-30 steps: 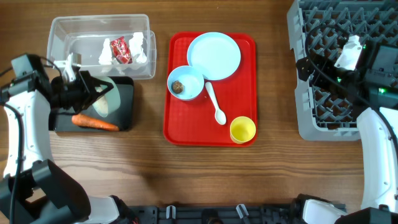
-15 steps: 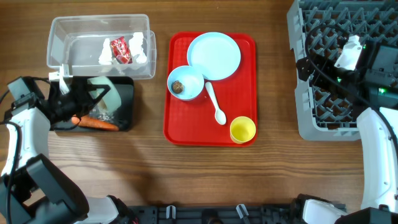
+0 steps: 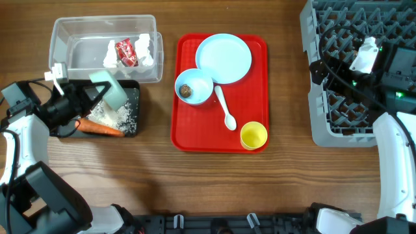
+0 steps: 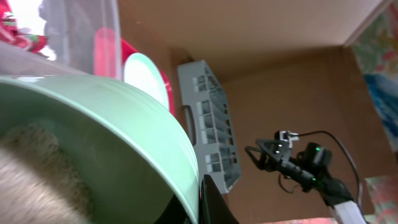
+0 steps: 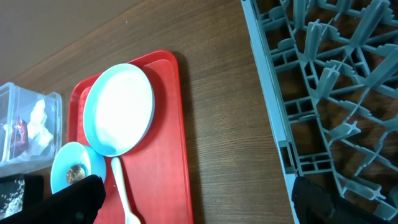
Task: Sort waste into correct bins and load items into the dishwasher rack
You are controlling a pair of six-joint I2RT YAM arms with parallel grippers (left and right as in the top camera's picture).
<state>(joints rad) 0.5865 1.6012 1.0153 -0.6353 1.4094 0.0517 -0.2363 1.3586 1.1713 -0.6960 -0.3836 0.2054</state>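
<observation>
Mint-green bowl (image 3: 109, 90) hangs tipped over the back of the black tray (image 3: 137, 110) near the table's left edge. Its rim is pinched in the closed left gripper (image 3: 83, 97), with loose white rice (image 3: 117, 117) spread on the tray beneath and the orange carrot (image 3: 99, 128) along the tray's front edge. The right gripper (image 5: 196, 205) holds its jaws spread wide on nothing over the grey dishwasher rack (image 3: 338, 26) at the table's right edge.
</observation>
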